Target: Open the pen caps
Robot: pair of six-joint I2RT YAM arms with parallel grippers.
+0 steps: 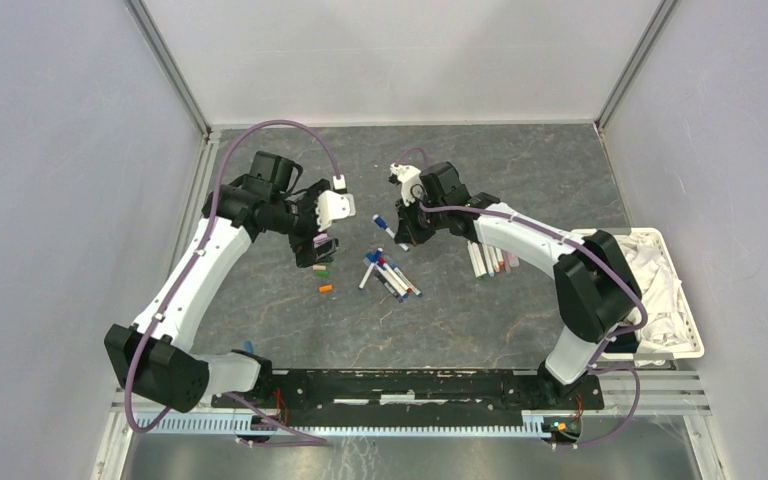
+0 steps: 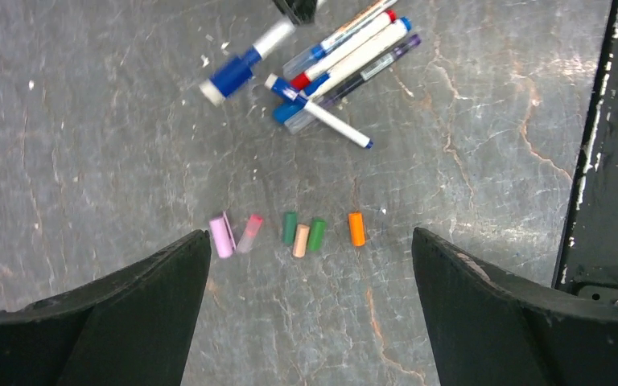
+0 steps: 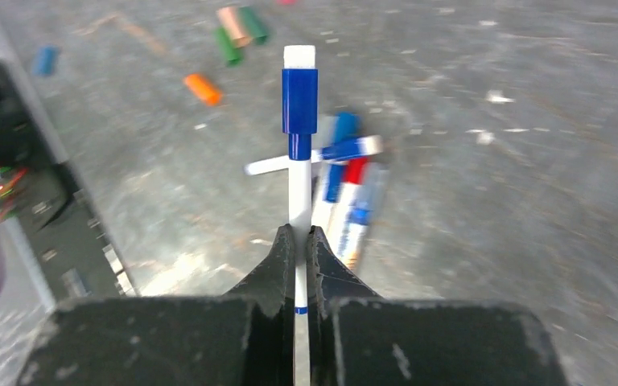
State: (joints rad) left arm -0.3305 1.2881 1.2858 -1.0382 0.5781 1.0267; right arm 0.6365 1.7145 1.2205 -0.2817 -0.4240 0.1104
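1. Blue plastic marks the cap (image 3: 299, 100) of the pen (image 3: 298, 193) that the right tool (image 3: 296, 241) pinches by its white barrel, jaws closed tight on it. The capped end juts forward, likely so the other arm can pull it off.
2. That pen hangs just beyond the pile of pens (image 1: 390, 275), on the side away from the arm bases.
3. Left of the pile, the left tool (image 1: 315, 248) hovers with jaws spread wide, holding nothing. Under it the loose caps (image 2: 300, 240) lie in a rough row, probably the drop-off spot.
4. Right of the pile, several white barrels (image 1: 490, 260) lie side by side, apparently the finished ones.
5. The desk (image 1: 520, 160) is dark grey, veined like stone and scuffed white in places. Farther right of the pile a white basket (image 1: 650, 232) holds white cloth.
6. Pale lilac-grey wall panels between metal frame posts enclose it.
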